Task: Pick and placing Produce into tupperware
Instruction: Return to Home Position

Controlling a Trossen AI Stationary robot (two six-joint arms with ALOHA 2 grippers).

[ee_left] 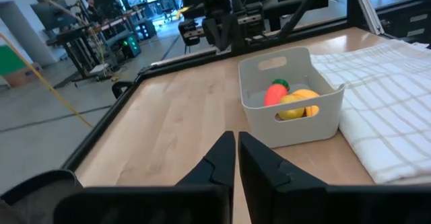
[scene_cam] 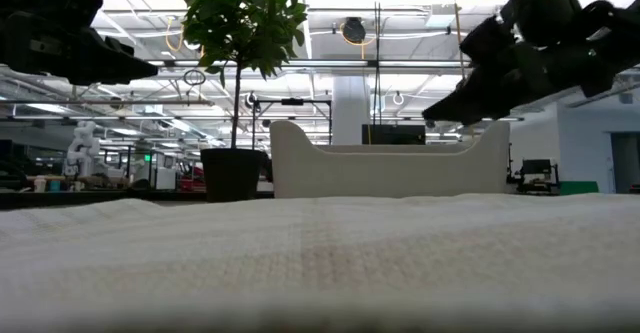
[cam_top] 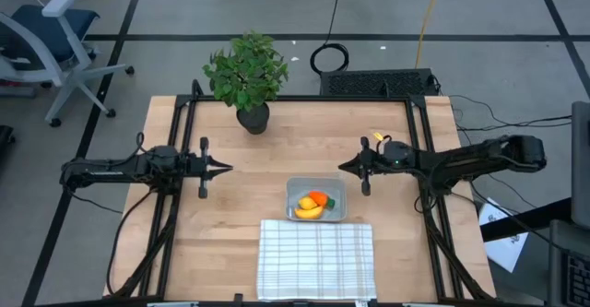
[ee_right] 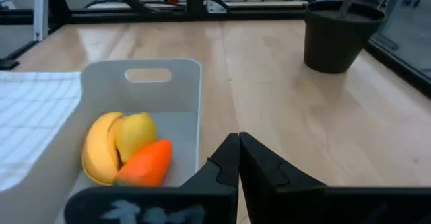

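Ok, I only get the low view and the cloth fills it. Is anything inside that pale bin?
Observer: Yes, the bin holds the carrot, banana and lemon.
Operator: Are the claws carrying anything?
Observer: No. The left claw and right claw are both shut and empty.
Operator: And is the plant pot touching the bin?
Observer: No, the plant pot stands apart from it, nearer the table's far edge.
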